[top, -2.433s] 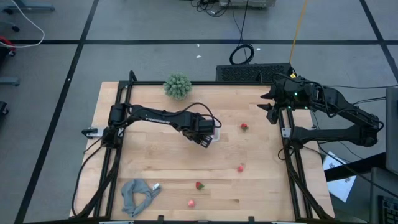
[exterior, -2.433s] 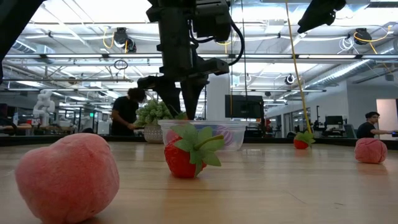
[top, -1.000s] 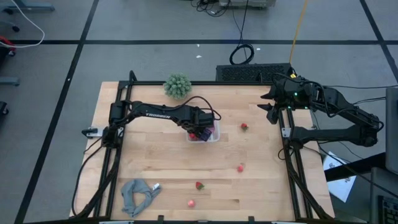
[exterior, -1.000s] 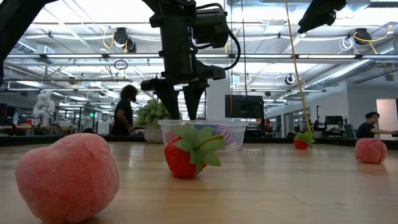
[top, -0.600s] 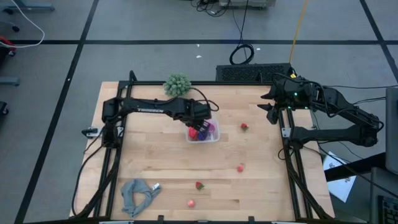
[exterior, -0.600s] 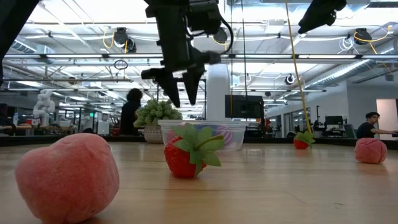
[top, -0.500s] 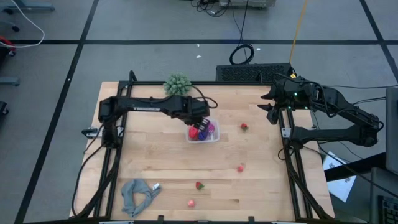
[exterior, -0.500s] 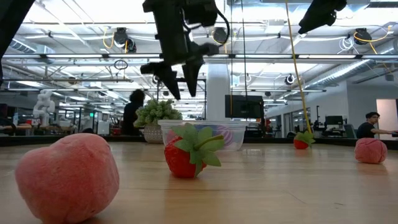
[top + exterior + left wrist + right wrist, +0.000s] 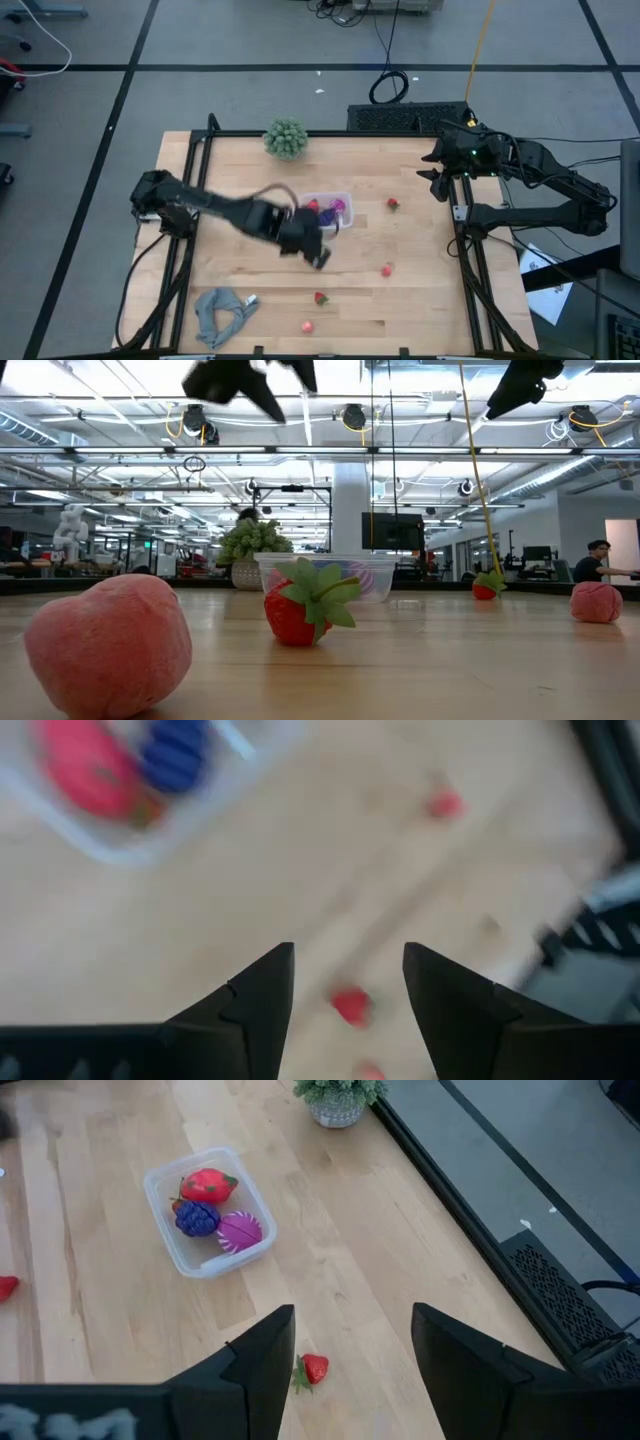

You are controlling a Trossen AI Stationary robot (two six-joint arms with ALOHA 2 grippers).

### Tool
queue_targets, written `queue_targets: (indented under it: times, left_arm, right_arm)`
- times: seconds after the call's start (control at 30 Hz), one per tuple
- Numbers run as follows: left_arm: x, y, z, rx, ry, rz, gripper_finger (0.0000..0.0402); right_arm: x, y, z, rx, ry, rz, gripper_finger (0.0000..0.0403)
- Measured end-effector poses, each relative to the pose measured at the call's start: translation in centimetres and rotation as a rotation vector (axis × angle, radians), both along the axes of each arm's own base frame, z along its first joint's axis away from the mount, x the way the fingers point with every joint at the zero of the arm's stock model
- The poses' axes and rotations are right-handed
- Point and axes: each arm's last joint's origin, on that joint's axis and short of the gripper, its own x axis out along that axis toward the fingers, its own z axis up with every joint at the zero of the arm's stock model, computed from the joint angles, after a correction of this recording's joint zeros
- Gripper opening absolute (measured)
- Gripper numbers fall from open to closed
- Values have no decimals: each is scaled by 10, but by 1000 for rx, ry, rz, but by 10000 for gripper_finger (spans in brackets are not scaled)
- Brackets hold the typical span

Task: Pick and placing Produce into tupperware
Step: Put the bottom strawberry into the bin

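Wooden planks made up the surface [image 9: 240,290], and no readable writing showed on anything. Near its middle sat the tupperware [image 9: 326,209] holding at least four produce pieces [image 9: 208,1185], red, dark purple, magenta and orange-red. Four more lay loose, among them a strawberry [image 9: 320,298] toward the near edge. Just in front of the container, the left pincer [image 9: 320,257] hung empty, fingers apart. Far right, the right pincer [image 9: 432,170] waited, also parted.

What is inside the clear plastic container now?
The tupperware holds at least four pieces: a red one, a dark purple one, a magenta one and a small orange-red one. The small one is partly beneath the red and dark purple ones.
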Motion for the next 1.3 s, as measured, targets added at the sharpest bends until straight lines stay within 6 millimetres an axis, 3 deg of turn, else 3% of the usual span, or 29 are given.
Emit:
queue_targets:
  times: [0.2, 0.5, 0.87, 1.07, 1.3]
  left_arm:
    - [-10, -62, -9, 38, -42, -48, 193]
    - [-17, -108, -38, 63, 6, -56, 193]
    - [9, -131, -100, 17, 85, -128, 193]
    - [22, -131, -113, 44, 41, -220, 193]
    - [24, -125, -117, 115, 59, -305, 193]
  right_arm:
    - [0, 1, 0, 40, -11, -5, 193]
    - [-2, 7, -4, 183, -5, 120, 193]
    - [-3, 8, -5, 197, 8, 115, 193]
    - [-3, 8, -5, 198, 10, 115, 193]
    - [-3, 8, -5, 198, 10, 115, 193]
